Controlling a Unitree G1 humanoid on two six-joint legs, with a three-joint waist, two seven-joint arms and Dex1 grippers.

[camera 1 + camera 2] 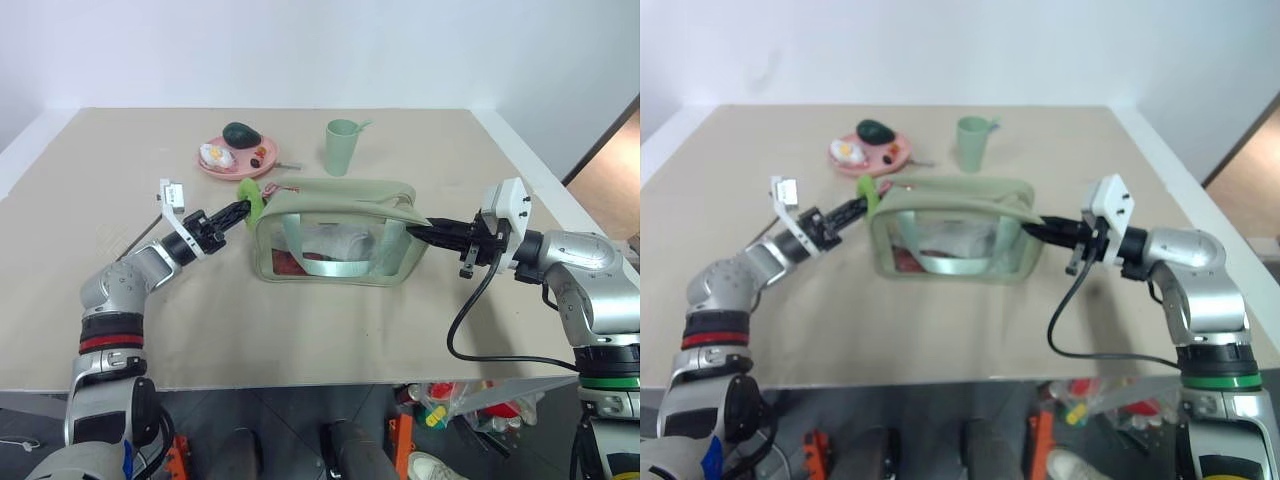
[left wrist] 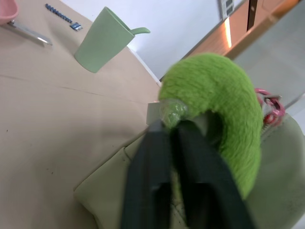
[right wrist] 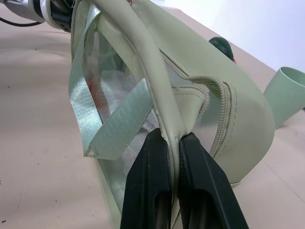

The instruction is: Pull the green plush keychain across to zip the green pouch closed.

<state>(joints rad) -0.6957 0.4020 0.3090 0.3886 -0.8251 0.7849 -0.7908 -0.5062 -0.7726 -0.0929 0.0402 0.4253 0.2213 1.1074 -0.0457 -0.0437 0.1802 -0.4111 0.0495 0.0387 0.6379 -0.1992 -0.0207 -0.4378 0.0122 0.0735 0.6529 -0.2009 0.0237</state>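
One pouch (image 1: 335, 232) stands near the middle of a beige table (image 1: 300, 330), with one keychain (image 1: 250, 200) at its left end. Behind it are one pale green cup (image 1: 342, 146) and one pink plate (image 1: 236, 160) carrying a dark green lump (image 1: 241, 134) and a few small food pieces. Two grippers reach in, one from each side.

The pouch sits well away from every table edge. The tabletop in front of it and to both sides is bare, while the cup and plate stand near, just beyond its far side.

The left gripper (image 1: 240, 208) has its black fingers pressed together, pinching the keychain at the pouch's top left corner. In the left wrist view the fuzzy charm curls over the fingertips (image 2: 167, 138), with the pouch's rim just beneath.

The right gripper (image 1: 420, 232) is at the opposite end, fingers pinched on the pouch's pale green end seam, as the right wrist view shows. The strap handles (image 3: 112, 119) hang loose beside it, and the zipper track (image 3: 217, 107) curves over that end.
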